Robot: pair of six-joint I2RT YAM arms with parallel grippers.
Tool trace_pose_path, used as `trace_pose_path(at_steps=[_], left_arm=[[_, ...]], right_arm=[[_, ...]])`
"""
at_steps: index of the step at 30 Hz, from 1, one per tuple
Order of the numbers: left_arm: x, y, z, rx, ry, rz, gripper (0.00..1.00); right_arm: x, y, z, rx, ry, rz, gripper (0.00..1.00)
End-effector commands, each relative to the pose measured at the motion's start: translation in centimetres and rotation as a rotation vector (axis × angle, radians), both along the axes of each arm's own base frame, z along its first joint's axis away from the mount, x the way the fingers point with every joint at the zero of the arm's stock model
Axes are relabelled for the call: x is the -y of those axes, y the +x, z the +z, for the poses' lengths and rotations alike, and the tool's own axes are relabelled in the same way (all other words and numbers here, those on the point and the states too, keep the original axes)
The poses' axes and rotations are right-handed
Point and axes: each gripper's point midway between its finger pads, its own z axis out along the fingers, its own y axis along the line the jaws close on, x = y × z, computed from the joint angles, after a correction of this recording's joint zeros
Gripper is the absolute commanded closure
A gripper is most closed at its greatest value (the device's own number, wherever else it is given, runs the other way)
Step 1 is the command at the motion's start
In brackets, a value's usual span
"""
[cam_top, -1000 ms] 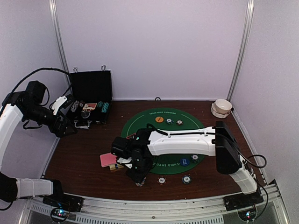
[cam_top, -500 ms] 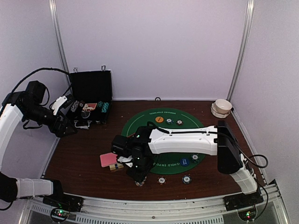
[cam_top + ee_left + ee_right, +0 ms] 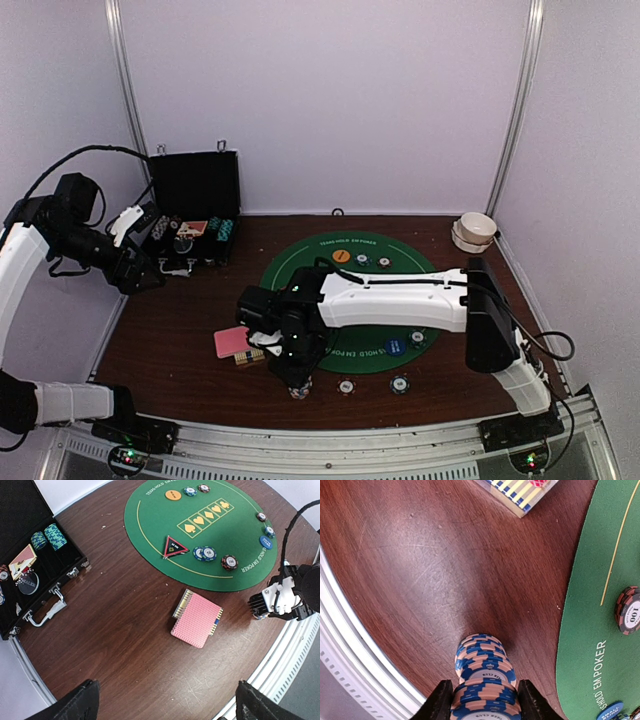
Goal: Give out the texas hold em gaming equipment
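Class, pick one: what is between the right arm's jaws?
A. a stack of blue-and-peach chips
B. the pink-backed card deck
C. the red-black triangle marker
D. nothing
A: the right wrist view shows the chip stack clamped between the two jaws.

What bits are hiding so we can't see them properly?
- Right wrist view: the bottom of the chip stack is cut off by the lower edge, the card deck by the top edge.
- Left wrist view: the left pincer fingertips run off the bottom edge.
- Top view: things inside the black case are too small to name.
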Motion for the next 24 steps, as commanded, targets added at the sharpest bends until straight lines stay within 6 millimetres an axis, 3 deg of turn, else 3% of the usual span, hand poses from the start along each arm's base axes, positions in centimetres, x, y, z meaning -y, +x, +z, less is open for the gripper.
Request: trace_pose_path(at_steps=[1, 5, 8, 13, 20, 24], left_arm=[[0.2, -0.3, 0.2, 0.017, 0.002, -0.021, 0.03], [0.2, -0.3, 0.3, 0.02, 0.001, -0.021, 0.02], [0.2, -0.2, 0.3, 0.019, 0.003, -0.02, 0.02], [0.2, -0.2, 0.4, 0.023, 0.002, -0.022, 0.02], [0.2, -0.2, 0.4, 0.021, 0.002, -0.02, 0.03], [0.3, -0.2, 0.4, 0.019, -0.001, -0.023, 0.03]], right_arm=[[-0.2, 0.4, 1.0, 0.016, 0.012, 0.001, 0.67], [0.0, 1.5, 3.7, 0.04, 0.05, -0.026, 0.67], [0.9, 3.7, 6.2, 0.07, 0.08, -0.075, 0.67], [4.2, 10.0, 9.2, 0.135, 0.102, -0.226, 0.69], [10.0, 20.9, 8.1, 0.21, 0.081, -0.484, 0.69], [11.3, 26.3, 6.0, 0.197, 0.141, -0.582, 0.68]])
